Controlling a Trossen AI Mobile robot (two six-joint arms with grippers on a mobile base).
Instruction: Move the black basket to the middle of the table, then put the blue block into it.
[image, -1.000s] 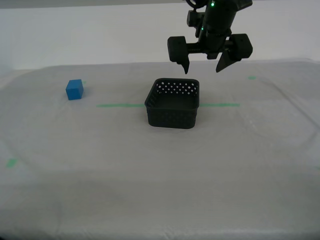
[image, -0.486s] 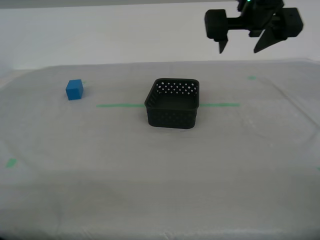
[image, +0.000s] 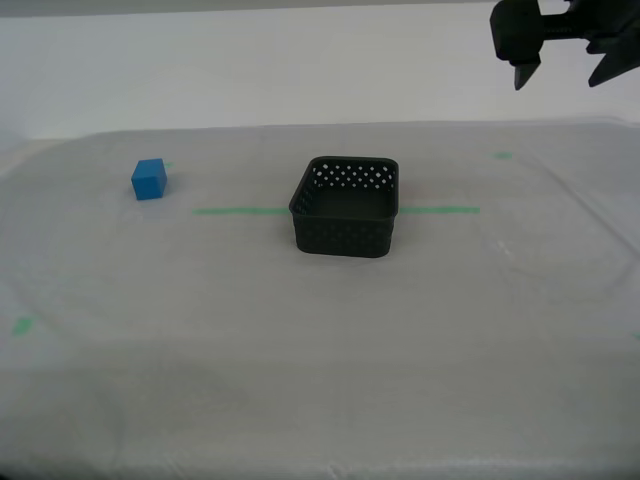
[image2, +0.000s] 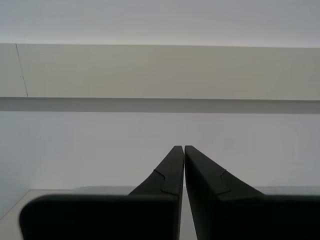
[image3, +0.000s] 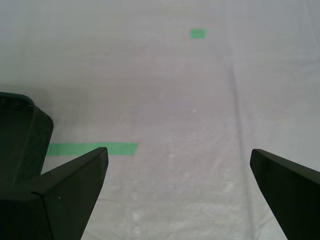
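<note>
The black basket (image: 345, 205) stands upright and empty on the table (image: 300, 340), on the green tape line (image: 235, 211). The blue block (image: 149, 179) sits on the cloth well to the exterior view's left of the basket. My first gripper (image: 560, 80) hangs open and empty high at the exterior view's upper right, away from the basket. In the first wrist view my first gripper (image3: 179, 155) is spread wide above the cloth, with the basket's corner (image3: 20, 130) at the edge. My second gripper (image2: 184, 147) is shut, empty, and faces a wall.
The green tape line (image3: 92, 148) runs out from the basket's side. A small green tape bit (image: 503, 155) lies at the far right of the cloth and also shows in the first wrist view (image3: 198, 33). Another bit (image: 22, 324) lies near the left edge.
My first gripper has risen from just above the basket's far right corner and moved up and to the exterior view's right, still open. Basket and block have not moved.
</note>
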